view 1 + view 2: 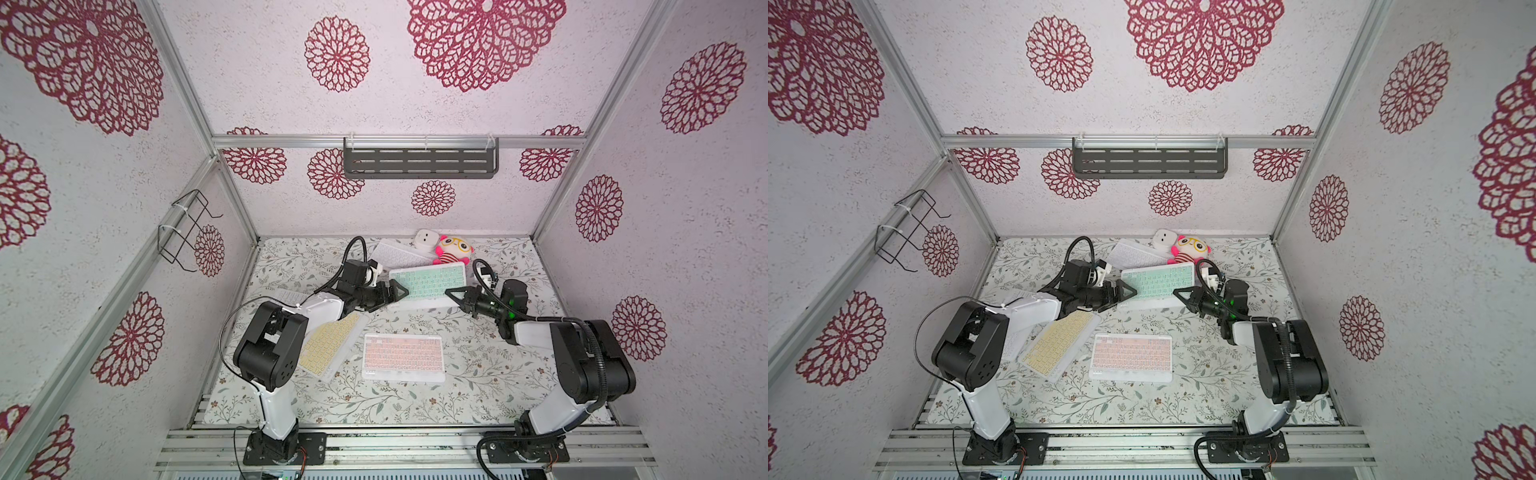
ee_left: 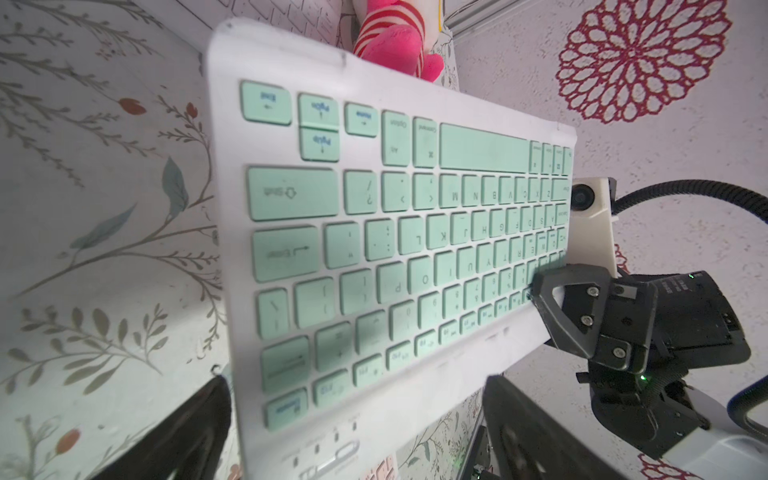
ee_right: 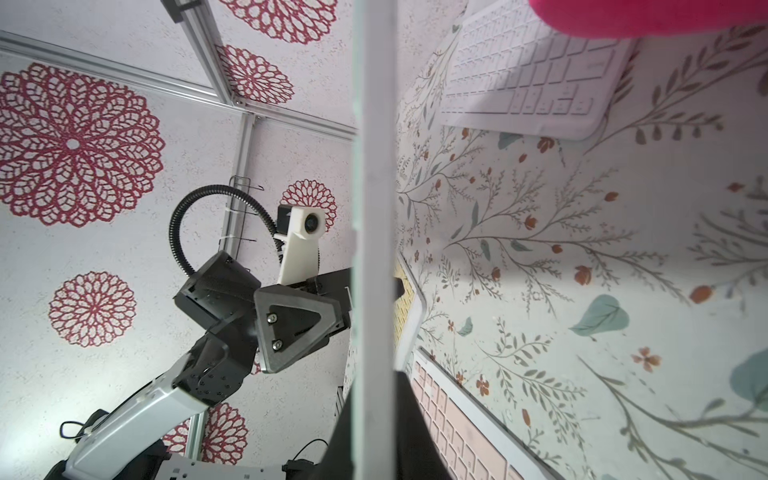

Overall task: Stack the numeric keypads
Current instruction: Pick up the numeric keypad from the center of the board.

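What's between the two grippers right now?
The mint-green keypad, clamped by the right gripper, reaches across to the left gripper; both top views show it.

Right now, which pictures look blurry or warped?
Left wrist view: the mint-green keypad smears at its nearest keys. Right wrist view: its edge is a soft white band, the pink plush toy a blur. Both top views: sharp, evenly lit, walls splayed by the wide lens.

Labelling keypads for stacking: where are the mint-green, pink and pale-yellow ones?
mint-green keypad (image 1: 430, 281): in a top view, on its middle keys.
pink keypad (image 1: 401, 355): in a top view, on its middle keys.
pale-yellow keypad (image 1: 328, 347): in a top view, on its visible keys.
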Controlling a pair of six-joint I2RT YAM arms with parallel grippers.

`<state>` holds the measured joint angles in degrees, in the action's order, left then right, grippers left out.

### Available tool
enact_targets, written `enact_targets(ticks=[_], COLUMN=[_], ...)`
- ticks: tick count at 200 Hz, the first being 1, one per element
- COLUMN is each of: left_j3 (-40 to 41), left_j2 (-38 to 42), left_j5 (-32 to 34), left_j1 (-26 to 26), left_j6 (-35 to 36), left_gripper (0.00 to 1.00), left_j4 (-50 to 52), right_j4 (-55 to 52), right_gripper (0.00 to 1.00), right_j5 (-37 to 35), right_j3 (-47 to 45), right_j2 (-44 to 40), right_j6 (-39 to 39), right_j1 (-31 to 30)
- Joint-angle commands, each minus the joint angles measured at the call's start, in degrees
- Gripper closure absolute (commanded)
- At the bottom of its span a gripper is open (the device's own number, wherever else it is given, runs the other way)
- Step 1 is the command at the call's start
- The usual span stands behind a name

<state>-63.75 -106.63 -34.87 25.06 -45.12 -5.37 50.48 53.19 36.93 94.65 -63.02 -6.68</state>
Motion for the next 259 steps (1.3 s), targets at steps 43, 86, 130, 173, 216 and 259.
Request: enact_targets(ticks=[43, 86, 130, 173, 216, 259], left_j3=[1.73, 5.83, 11.33, 19.53, 27.04, 32.34], left_j2=[-0.27, 3.64, 8.28, 13.45, 21.2, 31.74], left_j5=[-6.96, -7.19, -8.0, -8.4, -6.22, -1.28], left_j1=[-0.29, -0.36, -0.36, -0.17, 0.56, 3.38], left_j6=[-5.86, -7.79, -12.2, -19.01, -18.38, -8.49], left_gripper=[0.2, 0.5, 0.66, 0.8, 0.86, 0.9], left_j4=[-13.91, -17.61, -24.41, -34.97, -33.41, -14.46], right_j4=[15.7, 18.36, 23.86, 26.17, 3.08, -38.32], right_gripper=[0.87, 0.85, 0.62, 0.4, 0.28, 0.2], right_j5=[4.2, 4.46, 3.81, 2.23, -2.72, -19.9], right_j3=[-1.26, -2.07, -4.41, -7.09, -8.32, -4.8], right_j2=[-0.62, -0.36, -0.01, -1.82, -10.22, -24.57], right_j6=[-8.07, -9.57, -12.89, -14.6, -1.03, 21.03], right_j1=[0.16, 0.0, -0.09, -0.79, -2.84, -7.18])
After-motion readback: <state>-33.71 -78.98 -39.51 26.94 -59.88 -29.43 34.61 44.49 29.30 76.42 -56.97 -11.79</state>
